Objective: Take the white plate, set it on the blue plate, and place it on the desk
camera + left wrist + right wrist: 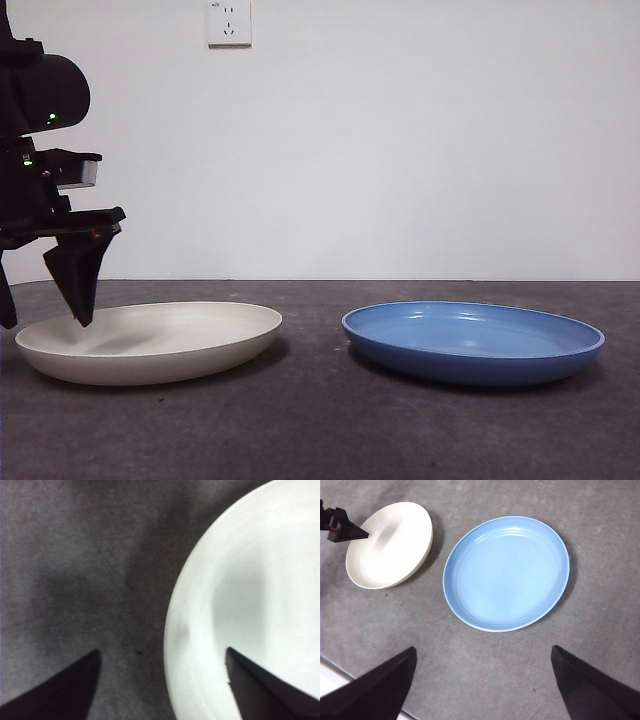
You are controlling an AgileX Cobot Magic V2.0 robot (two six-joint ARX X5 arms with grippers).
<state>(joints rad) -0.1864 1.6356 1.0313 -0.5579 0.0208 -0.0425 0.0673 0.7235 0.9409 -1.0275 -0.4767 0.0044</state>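
**Barely started: white plate not lifted yet**

The white plate [150, 342] sits on the counter [320, 430], left of the empty blue plate [472, 342]. Left end effector [161, 680] is spread, straddling its left rim. Right end effector [482, 680] waits spread, high above. Lifting and stacking are left, I'd say.

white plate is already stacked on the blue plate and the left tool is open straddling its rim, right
Not quite. The white plate is not stacked: it lies on the desk beside the blue plate, apart from it, as the front view and right wrist view show. The rest holds: the left tool is open, one jaw over the plate and one outside its rim.
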